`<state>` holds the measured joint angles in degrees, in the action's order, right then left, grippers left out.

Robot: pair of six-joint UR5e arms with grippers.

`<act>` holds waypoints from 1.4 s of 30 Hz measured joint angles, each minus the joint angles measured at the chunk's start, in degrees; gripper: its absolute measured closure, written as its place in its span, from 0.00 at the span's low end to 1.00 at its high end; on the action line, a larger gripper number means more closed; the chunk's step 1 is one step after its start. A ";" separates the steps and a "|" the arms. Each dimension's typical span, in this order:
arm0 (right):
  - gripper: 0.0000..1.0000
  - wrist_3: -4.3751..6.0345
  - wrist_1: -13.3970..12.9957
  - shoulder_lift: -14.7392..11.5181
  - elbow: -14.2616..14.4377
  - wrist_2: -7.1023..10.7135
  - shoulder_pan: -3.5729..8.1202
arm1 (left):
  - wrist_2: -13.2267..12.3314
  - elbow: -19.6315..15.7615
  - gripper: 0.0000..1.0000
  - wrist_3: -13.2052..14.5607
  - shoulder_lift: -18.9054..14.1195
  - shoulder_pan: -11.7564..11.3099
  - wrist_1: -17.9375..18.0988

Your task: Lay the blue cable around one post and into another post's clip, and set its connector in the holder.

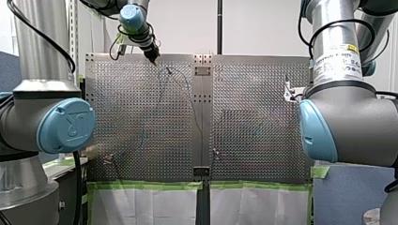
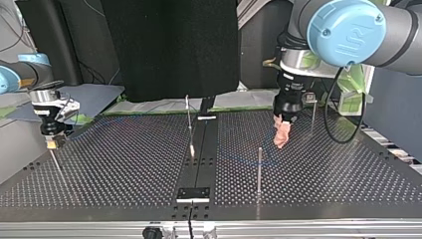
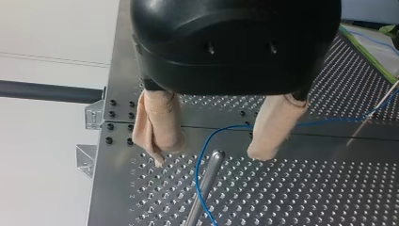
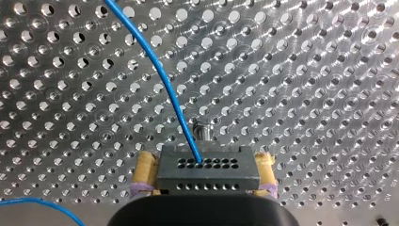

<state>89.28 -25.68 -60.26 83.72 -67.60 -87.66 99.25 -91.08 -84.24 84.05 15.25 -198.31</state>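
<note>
My left gripper (image 3: 210, 155) stands open, its beige pads (image 3: 157, 134) either side of a thin blue cable (image 3: 202, 160) without touching it. The cable bends round a metal post (image 3: 207, 186) just beyond the fingertips. In the top view this gripper (image 2: 282, 137) hovers low over the table at the right, near an upright post (image 2: 259, 169). My right gripper (image 4: 205, 157) is shut on a dark grey connector (image 4: 209, 176), yellow pads (image 4: 145, 169) against its sides. The blue cable (image 4: 164, 80) leaves the connector across the perforated plate. A small peg (image 4: 203, 129) stands just ahead.
More thin posts (image 2: 189, 119) (image 2: 312, 117) rise from the perforated table (image 2: 124, 169). A black plate (image 2: 194, 193) sits on the centre seam near the top view's front edge. Clear brackets (image 3: 94, 115) mark the table's edge beside my left gripper. Green tape (image 1: 150, 185) lines one edge.
</note>
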 joint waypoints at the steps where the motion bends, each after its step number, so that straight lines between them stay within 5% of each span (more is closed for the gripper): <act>1: 0.21 0.00 -0.01 0.00 0.00 0.00 0.00 | 0.01 -0.12 0.00 -0.06 0.00 0.01 0.06; 28: 0.21 -0.05 -0.03 0.12 0.00 0.00 0.01 | -0.15 -1.35 0.00 -0.76 -0.02 0.04 0.95; 34: 0.21 -0.05 -0.16 0.18 0.00 0.00 0.00 | -2.53 -4.15 0.00 -1.15 -0.46 0.24 3.65; 42: 0.21 0.02 -0.39 0.24 0.01 0.00 0.05 | -7.15 -8.81 0.00 -5.36 -1.14 1.34 8.32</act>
<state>89.30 -26.08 -60.01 83.73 -67.59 -87.61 92.10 -99.89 -89.60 82.91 16.59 -189.99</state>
